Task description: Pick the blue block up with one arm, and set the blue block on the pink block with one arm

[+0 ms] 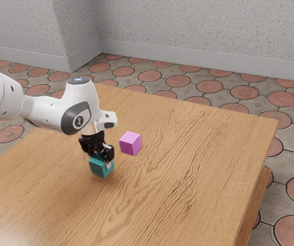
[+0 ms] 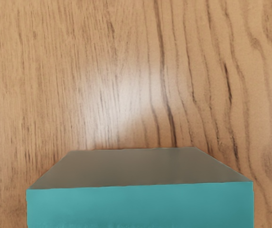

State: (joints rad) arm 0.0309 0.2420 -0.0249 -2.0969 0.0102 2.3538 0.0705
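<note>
Gripper (image 1: 103, 155) is down on the blue block (image 1: 101, 168) (renders teal), fingers narrowed to the block's width and pressing its upper sides from two sides, so it has hold of it. Block sits low on the table (image 1: 203, 169), about mid-table toward the near side; can't tell if it is off the wood yet. Wrist view: blue block (image 2: 140, 204) right under the hand, its shadow on bare wood grain beyond it. Pink block (image 1: 130, 143) is just beside it, at roughly 1 o'clock from the blue block in the exterior view, and the two are apart, not touching. Step in hand, as I judge it: lift, then carry over. To do it well, go straight up first, high enough for the block's underside to pass above the pink top, since the pink block is close enough to get clipped by a sideways move. Then shift toward 1 o'clock, centre over it, keep faces squared, lower until it rests, and only then let go.
</note>
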